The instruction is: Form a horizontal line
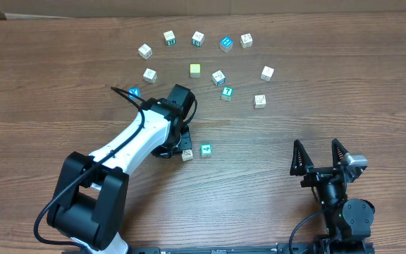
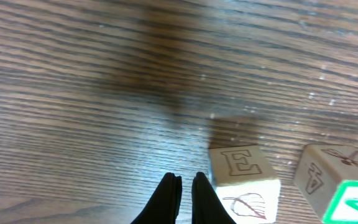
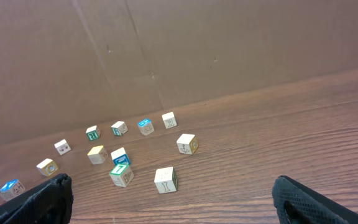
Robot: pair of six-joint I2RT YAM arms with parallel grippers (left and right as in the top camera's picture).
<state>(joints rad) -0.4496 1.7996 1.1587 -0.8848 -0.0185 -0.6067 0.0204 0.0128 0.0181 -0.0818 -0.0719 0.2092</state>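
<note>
Two small cubes sit side by side near the table's middle: a white-faced one marked E (image 1: 187, 154) (image 2: 241, 169) and a teal-green-faced one (image 1: 206, 149) (image 2: 348, 190). My left gripper (image 1: 179, 145) (image 2: 186, 186) is shut with nothing in it, low over the wood, its tips just left of the E cube. A teal-green cube marked 7 (image 1: 227, 92) (image 3: 121, 174) lies farther back among scattered cubes. My right gripper (image 1: 319, 156) (image 3: 174, 200) stands wide open and holds nothing at the front right, well apart from every cube.
Several loose cubes lie in an arc at the back: white ones (image 1: 144, 51) (image 1: 260, 101), a pale-yellow one (image 1: 195, 70), and blue ones (image 1: 225, 44) (image 1: 134, 92). A white cube marked I (image 3: 166, 180) is nearest my right gripper. A cardboard wall (image 3: 166, 56) stands behind the table.
</note>
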